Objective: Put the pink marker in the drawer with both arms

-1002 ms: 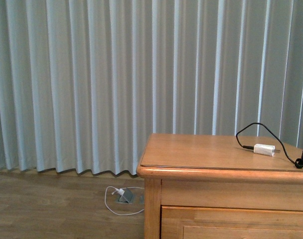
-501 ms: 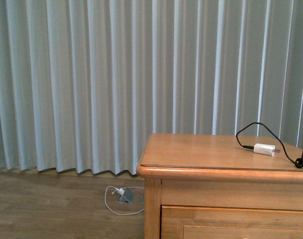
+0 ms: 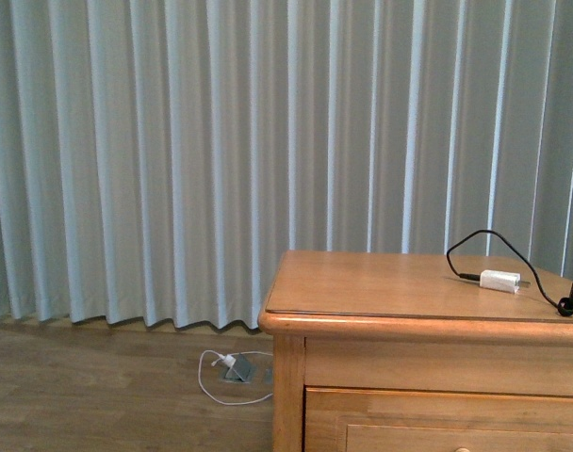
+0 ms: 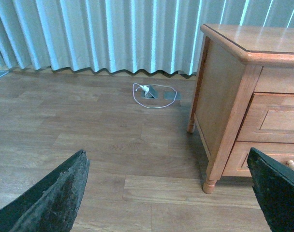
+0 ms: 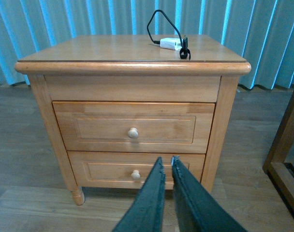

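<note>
Your right gripper (image 5: 167, 166) has its jaws nearly together, only a thin slit between them and nothing in it. It hangs in front of the cabinet (image 5: 132, 87), low, with the fingertips lined up over the lower drawer (image 5: 108, 170) in the right wrist view. Above that sits the drawer (image 5: 132, 126) you want, fully closed, its round knob (image 5: 133, 133) at the middle of the panel. The lower one has its own knob (image 5: 135, 174) and is closed too.

Your left gripper (image 4: 169, 159) stands wide apart, one finger (image 4: 55, 195) at each lower corner of its wrist view, with bare wood floor (image 4: 89, 140) between them. It is off to the cabinet's side, well apart from it.

On the cabinet top you have a white plug (image 3: 499, 281) with a black cable (image 3: 475, 240) looped behind it, toward the right rear. On the floor by the curtain (image 3: 173, 160) lies a white cord (image 3: 221, 377) at a small grey floor box (image 3: 237, 372).

You cannot see the pink marker in any view.
</note>
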